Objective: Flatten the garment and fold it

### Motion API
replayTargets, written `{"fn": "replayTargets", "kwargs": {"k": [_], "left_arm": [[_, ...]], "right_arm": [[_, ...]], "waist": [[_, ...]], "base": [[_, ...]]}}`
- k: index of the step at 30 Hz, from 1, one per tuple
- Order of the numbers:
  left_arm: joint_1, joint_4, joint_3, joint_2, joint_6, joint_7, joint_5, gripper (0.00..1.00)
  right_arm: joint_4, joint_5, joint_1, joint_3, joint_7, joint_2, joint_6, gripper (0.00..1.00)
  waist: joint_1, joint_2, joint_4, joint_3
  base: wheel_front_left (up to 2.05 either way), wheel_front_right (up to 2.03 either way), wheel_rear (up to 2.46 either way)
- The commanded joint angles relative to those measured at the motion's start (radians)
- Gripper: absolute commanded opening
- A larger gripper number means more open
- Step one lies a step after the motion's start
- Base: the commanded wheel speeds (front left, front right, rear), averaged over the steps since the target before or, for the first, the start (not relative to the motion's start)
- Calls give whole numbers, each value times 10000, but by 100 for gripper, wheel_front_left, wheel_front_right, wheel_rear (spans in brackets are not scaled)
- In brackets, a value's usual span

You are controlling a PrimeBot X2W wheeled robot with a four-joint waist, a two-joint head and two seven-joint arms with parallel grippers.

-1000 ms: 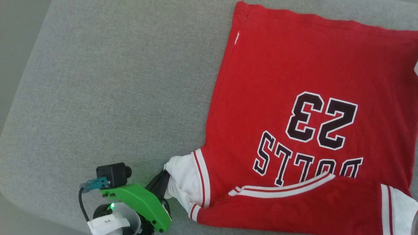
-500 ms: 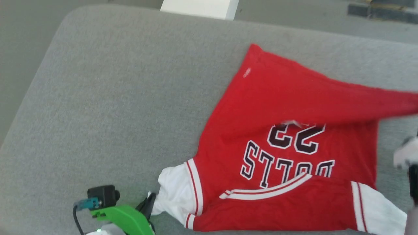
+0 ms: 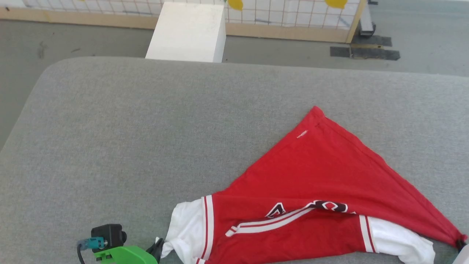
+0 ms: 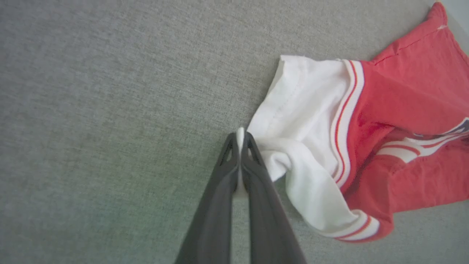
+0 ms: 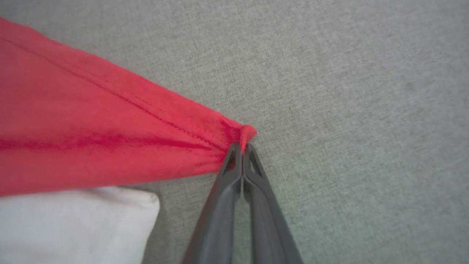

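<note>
Here, the garment (image 3: 322,172), a red jersey, lies on the near right part of a grey padded surface (image 3: 128,128). It is doubled over itself into a broad triangle whose peak points to the far side. A white sleeve (image 3: 185,223) with red-and-white stripe trim spreads at its near left, and a second white sleeve (image 3: 399,238) juts out at its near right below the red fold. Only a sliver of black-and-white lettering (image 3: 329,206) shows along the fold's edge.

The left gripper (image 4: 240,137) has its fingers pressed together on a pinch of the white sleeve's edge. A green bracket (image 3: 124,255) and a small black camera (image 3: 108,234) sit on that wrist. The right gripper (image 5: 242,146) is likewise clamped tight, on the jersey's red hem corner, which is drawn taut to the near right.

Beyond the padded surface lies a grey floor (image 3: 73,40) with a white box (image 3: 187,33), dark mats (image 3: 362,53) and a wire-grid fence (image 3: 285,14) on a wooden base.

A second ago the jersey lay spread open, its number 23 and lettering plain to read. Half a second ago its far right edge was rising. Now that corner has crossed to the near side and covers the number. The head camera has tipped up since, bringing the room into view, and the left gripper keeps its hold on the sleeve.
</note>
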Motion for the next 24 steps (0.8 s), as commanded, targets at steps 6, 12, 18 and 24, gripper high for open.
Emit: {"fn": "replayTargets", "kwargs": {"k": [6, 12, 18, 24], "left_arm": [[119, -68, -18, 71, 51, 61, -63, 0], [69, -94, -35, 59, 42, 67, -60, 0], [-44, -76, -78, 4, 12, 65, -38, 0], [-213, -35, -127, -90, -62, 45, -18, 0]], "right_arm": [[-115, 296, 385, 27, 1748, -8, -19, 13], [-1073, 216, -194, 471, -245, -8, -19, 100], [-1332, -408, -1328, 2158, -3101, -7, -19, 100], [32, -600, -3004, 4140, -4686, -607, -19, 100]], "waist": [[0, 0, -46, -82], [0, 0, 87, 2], [0, 0, 320, 104], [0, 0, 682, 336]], "base": [[0, 0, 0], [0, 0, 0], [0, 0, 0], [0, 0, 0]]}}
